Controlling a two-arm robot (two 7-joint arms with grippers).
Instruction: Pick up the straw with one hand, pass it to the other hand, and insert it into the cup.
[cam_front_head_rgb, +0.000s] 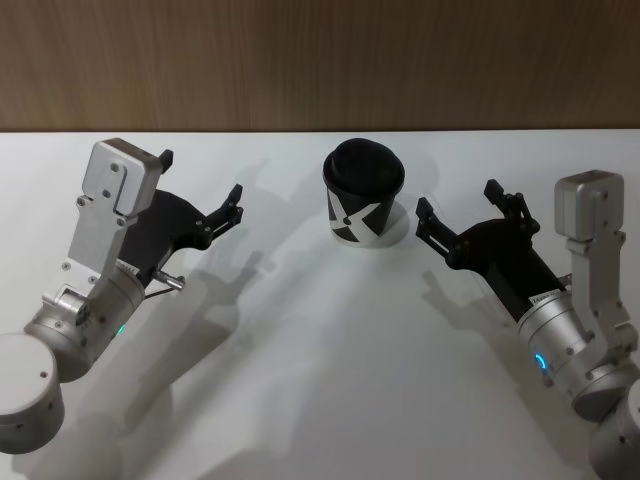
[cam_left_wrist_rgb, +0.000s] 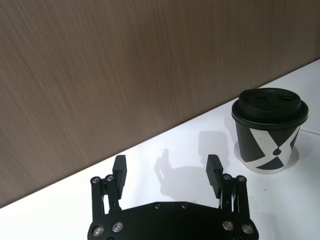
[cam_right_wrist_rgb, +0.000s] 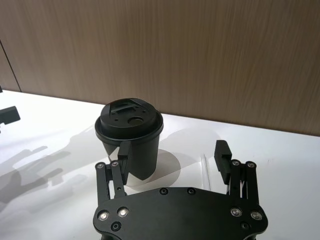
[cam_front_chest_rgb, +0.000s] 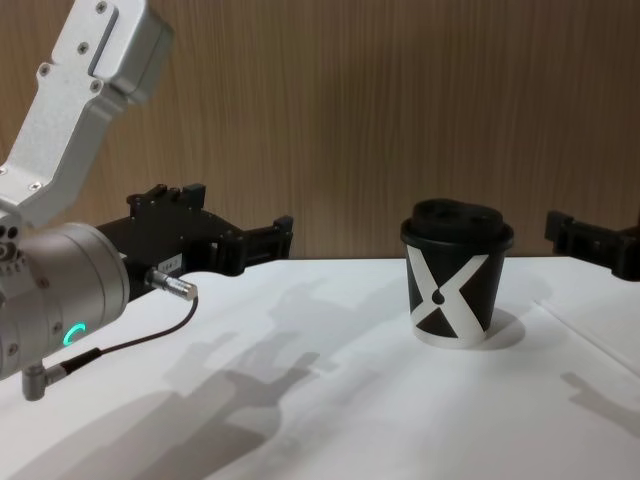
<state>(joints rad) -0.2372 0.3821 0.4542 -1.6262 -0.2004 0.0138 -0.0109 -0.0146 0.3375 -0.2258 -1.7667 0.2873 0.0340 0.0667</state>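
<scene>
The black cup (cam_front_head_rgb: 362, 195) with a white X mark and domed lid stands upright at the middle back of the white table; it also shows as the cup (cam_front_chest_rgb: 455, 280) from the chest. A thin white straw (cam_right_wrist_rgb: 205, 170) lies flat on the table just beside the cup, below my right gripper (cam_front_head_rgb: 458, 197), and appears as a faint line, the straw (cam_front_chest_rgb: 590, 338). The right gripper is open and hovers to the right of the cup, holding nothing. My left gripper (cam_front_head_rgb: 202, 175) is open and empty, raised to the left of the cup (cam_left_wrist_rgb: 269, 130).
A wood-panelled wall (cam_front_head_rgb: 320, 60) runs along the table's far edge. A dark cable with a metal plug (cam_front_chest_rgb: 170, 285) hangs off the left wrist. Bare white table (cam_front_head_rgb: 330, 370) lies in front of the cup and between the arms.
</scene>
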